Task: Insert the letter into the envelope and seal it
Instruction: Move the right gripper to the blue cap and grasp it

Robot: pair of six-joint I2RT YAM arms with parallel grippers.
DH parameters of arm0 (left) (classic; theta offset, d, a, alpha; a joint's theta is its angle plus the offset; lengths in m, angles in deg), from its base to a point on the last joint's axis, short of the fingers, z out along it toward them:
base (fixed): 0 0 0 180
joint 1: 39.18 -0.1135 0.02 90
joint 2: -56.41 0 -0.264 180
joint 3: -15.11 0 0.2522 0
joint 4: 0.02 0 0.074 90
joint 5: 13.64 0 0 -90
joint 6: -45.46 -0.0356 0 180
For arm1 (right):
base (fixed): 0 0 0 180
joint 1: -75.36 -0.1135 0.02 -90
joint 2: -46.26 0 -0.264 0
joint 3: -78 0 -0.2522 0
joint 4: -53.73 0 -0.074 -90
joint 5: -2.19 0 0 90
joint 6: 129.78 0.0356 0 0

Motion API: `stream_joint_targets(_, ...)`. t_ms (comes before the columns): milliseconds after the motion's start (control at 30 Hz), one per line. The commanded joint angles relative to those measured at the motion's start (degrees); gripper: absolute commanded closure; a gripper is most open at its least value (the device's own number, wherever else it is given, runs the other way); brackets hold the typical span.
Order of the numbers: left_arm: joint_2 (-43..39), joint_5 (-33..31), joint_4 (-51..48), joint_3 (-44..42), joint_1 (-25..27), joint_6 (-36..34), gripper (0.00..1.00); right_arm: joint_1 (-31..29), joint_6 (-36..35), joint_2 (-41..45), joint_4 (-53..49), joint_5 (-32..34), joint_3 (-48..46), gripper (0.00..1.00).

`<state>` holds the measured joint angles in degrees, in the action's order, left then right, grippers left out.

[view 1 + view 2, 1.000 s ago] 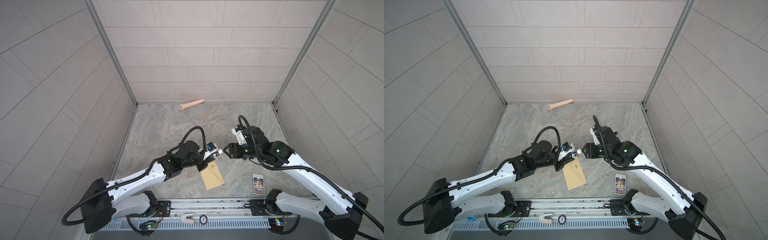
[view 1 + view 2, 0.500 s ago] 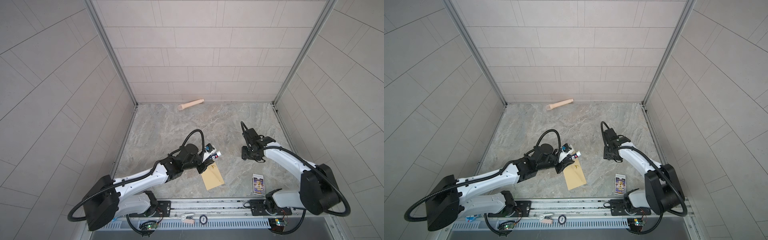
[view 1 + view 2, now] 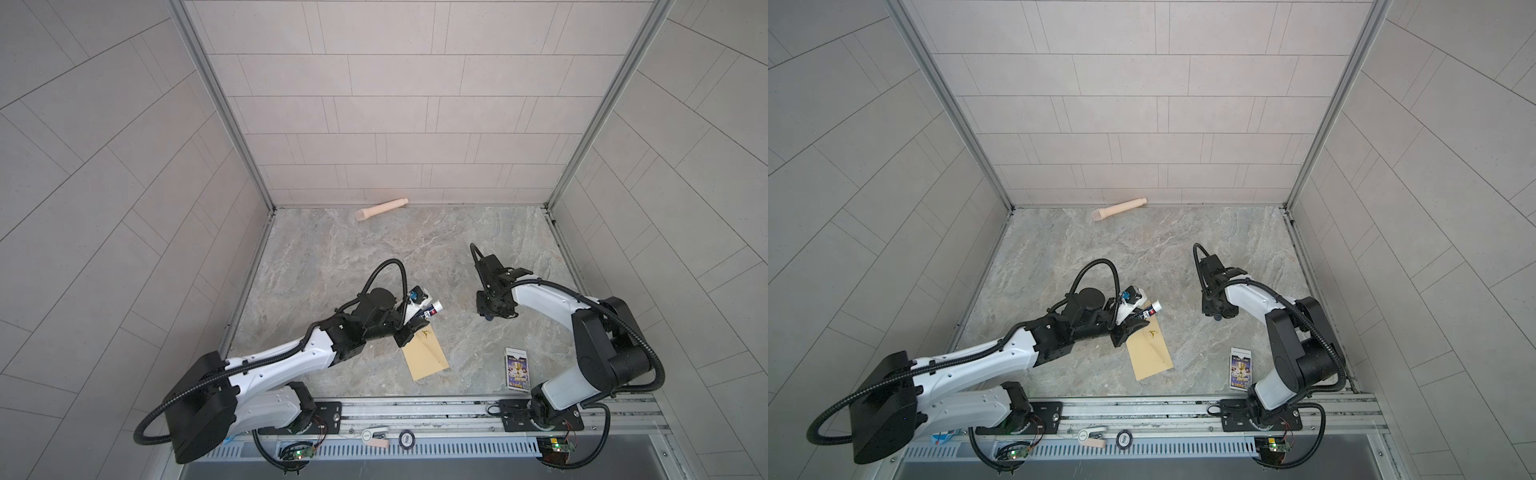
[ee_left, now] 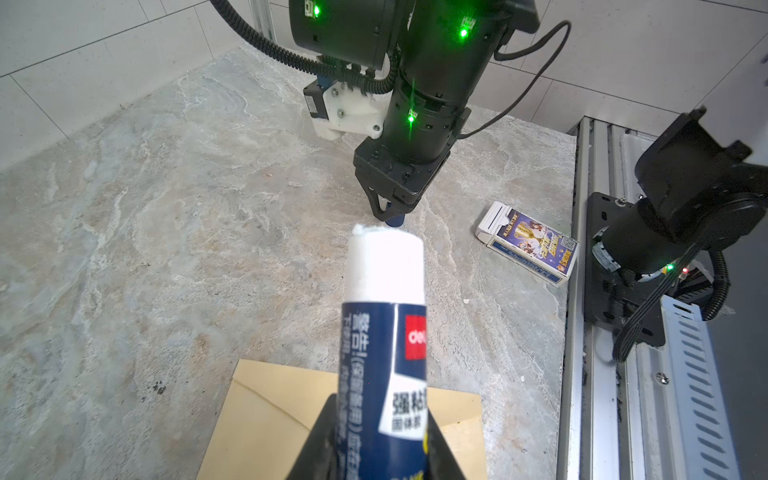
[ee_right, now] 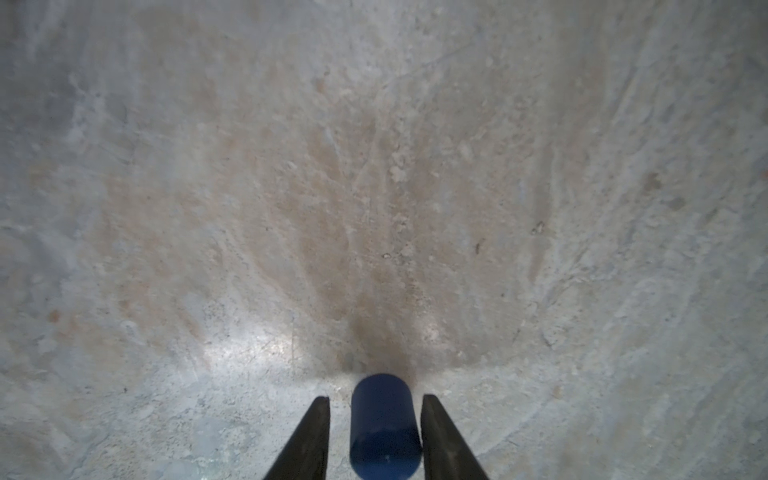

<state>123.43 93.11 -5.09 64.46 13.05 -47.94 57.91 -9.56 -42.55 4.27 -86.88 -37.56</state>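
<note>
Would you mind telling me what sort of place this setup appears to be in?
Probably a robotics lab work cell: a left arm and right arm bolted to a metal rail, with a stone-patterned tabletop boxed in by tiled panels on aluminium posts.

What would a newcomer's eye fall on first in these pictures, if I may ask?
The uncapped glue stick, gripped by the left end effector over the tan envelope's edge. Then the blue cap, between the fingers of the right end effector, down at the marble table.

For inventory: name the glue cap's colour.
Dark blue cap; right wrist view shows it best.
</note>
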Motion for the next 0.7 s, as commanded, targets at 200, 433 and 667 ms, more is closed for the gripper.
stream_joint_targets(200, -1.46, -0.14, 0.54, 0.09, 0.07, 0.02, 1.00, 0.23, 0.12, -0.48, -0.76, 1.71, -0.32, 0.69)
stream_joint_targets(433, -1.50, -0.16, 0.48, 0.18, 0.07, 0.15, 1.00, 0.31, 0.02, -0.74, -1.26, 2.16, -0.26, 0.73)
stream_joint_targets(667, -1.76, -0.48, 0.50, 0.00, 0.07, 0.23, 1.00, 0.58, -0.24, -1.00, -1.69, 2.28, -0.75, 0.66)
